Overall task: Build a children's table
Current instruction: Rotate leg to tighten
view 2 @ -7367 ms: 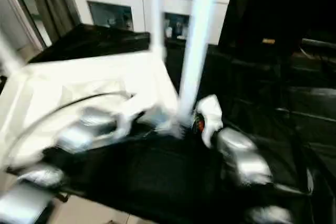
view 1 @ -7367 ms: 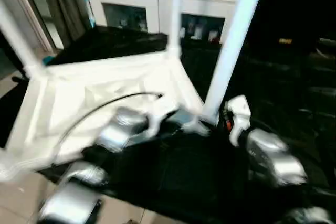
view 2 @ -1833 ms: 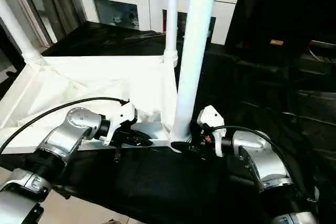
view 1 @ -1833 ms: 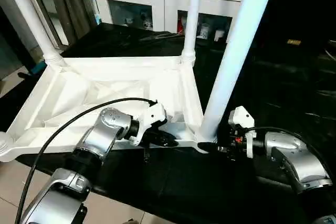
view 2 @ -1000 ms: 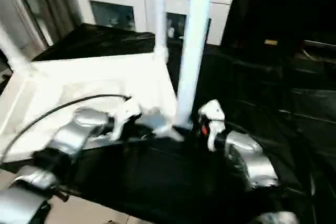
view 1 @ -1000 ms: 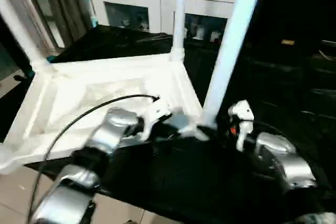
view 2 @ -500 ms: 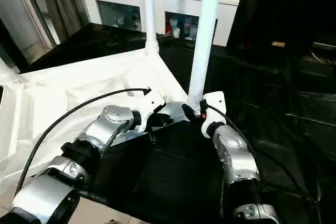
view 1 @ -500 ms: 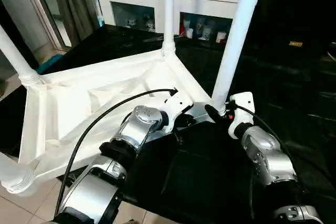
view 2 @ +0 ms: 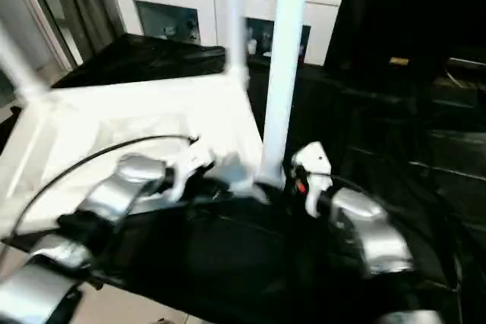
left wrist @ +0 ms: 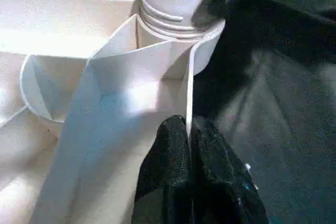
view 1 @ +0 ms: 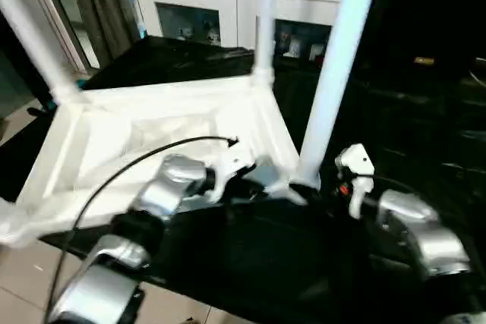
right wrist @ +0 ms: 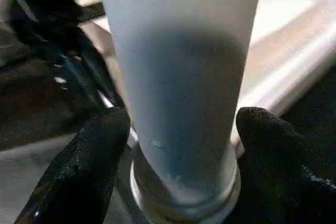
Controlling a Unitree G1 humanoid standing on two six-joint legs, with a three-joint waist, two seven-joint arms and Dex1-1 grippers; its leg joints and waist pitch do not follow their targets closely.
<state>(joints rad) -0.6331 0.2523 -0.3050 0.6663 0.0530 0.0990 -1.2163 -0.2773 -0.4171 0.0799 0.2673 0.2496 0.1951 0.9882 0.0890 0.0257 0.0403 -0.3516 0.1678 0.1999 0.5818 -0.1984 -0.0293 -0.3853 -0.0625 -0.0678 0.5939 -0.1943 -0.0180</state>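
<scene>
Children's table (view 1: 152, 134), an all-white plastic piece with a large square top and round tapered legs, lies upside down on a black cloth-covered work surface (view 1: 304, 263), its ribbed underside facing up so the corner sockets can take the legs.

Nearest the robot, the left gripper (left wrist: 188, 145) is clenched on the thin upright rim wall of the top, just beside the near corner socket (left wrist: 178, 24). That pinch reads as a brace, there to stop the light top from sliding or tipping while the leg next to it is worked.

The right gripper (right wrist: 181, 129) straddles the near white leg (right wrist: 178, 77) low down, right above its collar. One black finger (right wrist: 84, 161) stands on each side with a gap to the plastic, so the jaws look released rather than gripping; motion blur in the head views makes contact hard to rule out entirely. The leg stands upright in its socket on its own.

Farther back, another leg (view 1: 266, 20) rises from the far corner, and a third (view 1: 30, 36) from the far left corner. Behind them stands a white cabinet with glass doors (view 1: 220, 13).
</scene>
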